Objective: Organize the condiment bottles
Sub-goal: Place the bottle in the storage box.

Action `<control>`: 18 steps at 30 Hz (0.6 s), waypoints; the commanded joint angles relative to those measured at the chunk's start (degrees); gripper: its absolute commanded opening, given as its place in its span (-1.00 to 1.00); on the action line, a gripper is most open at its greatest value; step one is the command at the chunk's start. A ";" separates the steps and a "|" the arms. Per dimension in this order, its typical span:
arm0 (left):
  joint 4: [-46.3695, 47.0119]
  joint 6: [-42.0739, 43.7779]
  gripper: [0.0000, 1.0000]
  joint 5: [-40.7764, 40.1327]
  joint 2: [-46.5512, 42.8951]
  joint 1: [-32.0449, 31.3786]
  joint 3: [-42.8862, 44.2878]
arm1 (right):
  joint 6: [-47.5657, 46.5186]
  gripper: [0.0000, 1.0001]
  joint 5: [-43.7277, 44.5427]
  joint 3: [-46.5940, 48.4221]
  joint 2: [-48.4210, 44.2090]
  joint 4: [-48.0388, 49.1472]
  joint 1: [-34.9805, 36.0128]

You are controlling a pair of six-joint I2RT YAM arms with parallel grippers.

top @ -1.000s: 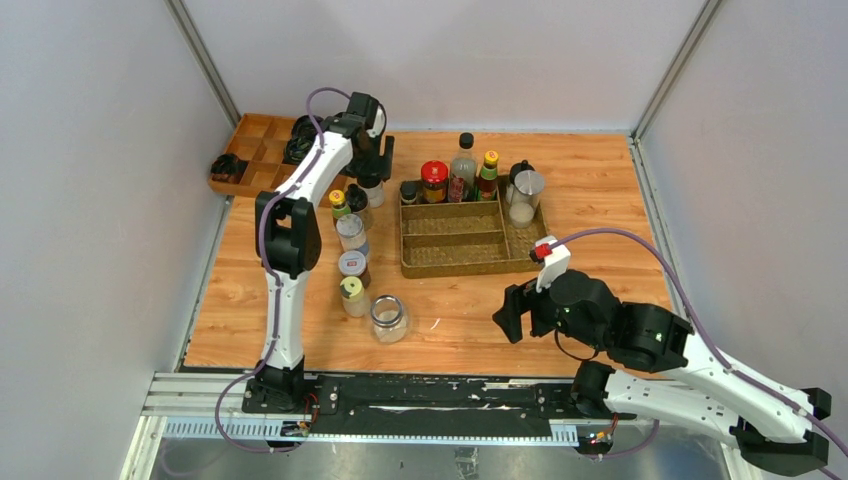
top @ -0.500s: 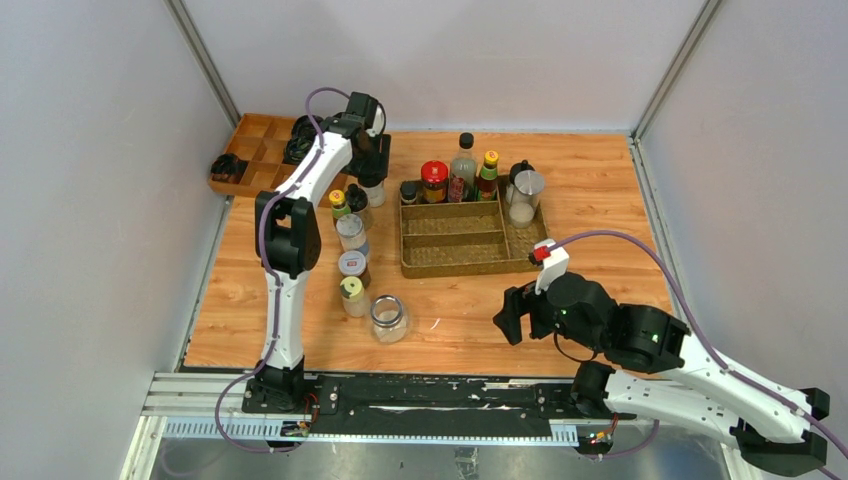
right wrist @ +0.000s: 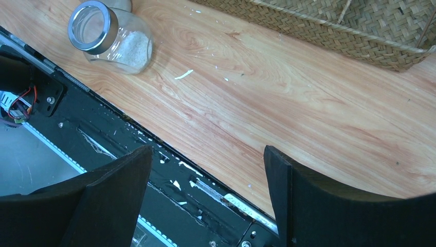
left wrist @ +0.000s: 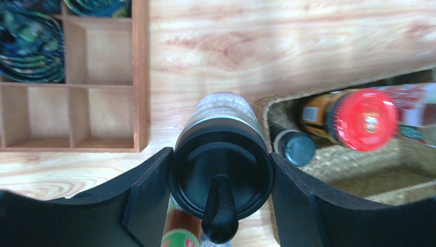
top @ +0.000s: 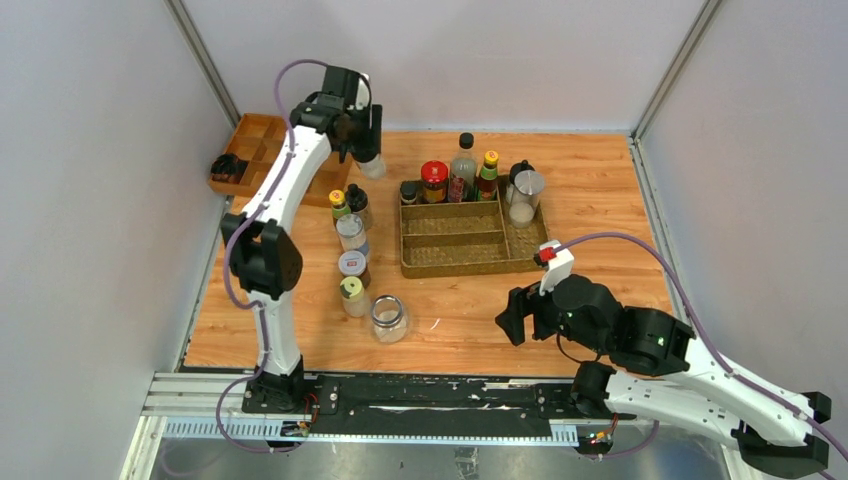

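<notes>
Condiment bottles stand upright in a row on the table, left of the woven tray; more of them stand in its far part. One open glass jar holds white grains. The wooden box keeps dark coils. The left end effector is clenched on a black-capped shaker, which hangs above the table beside that box, its long axis vertical, cap up. The right end effector is released and holds nothing.

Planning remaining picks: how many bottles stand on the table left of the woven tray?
6, in a column: yellow-capped bottle, black-capped bottle, clear shaker, silver-capped jar, yellow-lidded jar, open glass jar nearest.
</notes>
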 commanded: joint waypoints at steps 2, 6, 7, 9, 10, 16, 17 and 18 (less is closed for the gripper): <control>0.67 0.00 -0.01 2.79 -10.73 -1.18 -1.95 | 1.38 0.69 1.49 -0.22 -2.02 -1.76 0.85; -2.09 -0.18 0.00 3.15 -15.95 -4.64 -5.09 | 1.19 0.69 2.54 2.04 -2.92 -3.79 0.85; -2.14 -0.22 0.00 2.76 -17.44 -6.58 -6.62 | 1.23 0.68 2.67 2.85 -3.17 -4.33 0.85; -2.05 -0.18 0.00 1.17 -19.78 -10.33 -9.61 | 1.14 0.68 2.87 4.62 -3.78 -5.05 0.85; -2.08 -0.40 0.00 0.35 -20.53 -12.15 -10.82 | 1.10 0.68 3.17 5.74 -4.05 -5.57 0.85; -1.86 -2.87 0.00 -4.34 -21.15 -22.32 -13.34 | 1.95 0.64 4.72 12.08 -6.31 -10.67 0.85; -1.86 -3.34 0.00 -5.62 -20.44 -23.90 -13.04 | 2.42 0.63 4.76 12.64 -6.94 -11.30 0.85; -1.86 -3.88 0.00 -6.79 -19.69 -25.54 -12.52 | 2.85 0.62 4.90 13.10 -7.52 -11.88 0.85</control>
